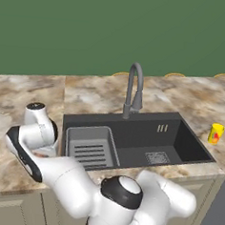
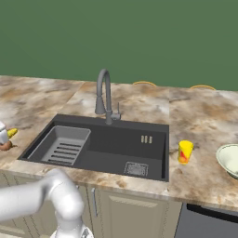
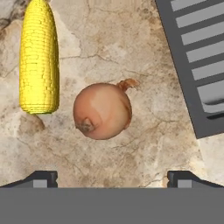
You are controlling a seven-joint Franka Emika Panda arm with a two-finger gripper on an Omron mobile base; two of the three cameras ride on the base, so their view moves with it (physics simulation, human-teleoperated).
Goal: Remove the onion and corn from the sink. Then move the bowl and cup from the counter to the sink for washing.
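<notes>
With the gripper (image 3: 112, 177) spread wide and empty, your onion (image 3: 102, 111) lies straight ahead between the jaws, corn (image 3: 39, 57) lengthwise beside it on the counter (image 3: 144, 144).

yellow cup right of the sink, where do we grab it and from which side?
Grip the cup around its side wall, hand coming from above or the front. It stands upright on the counter, apart from the bowl and the sink edge.
</notes>
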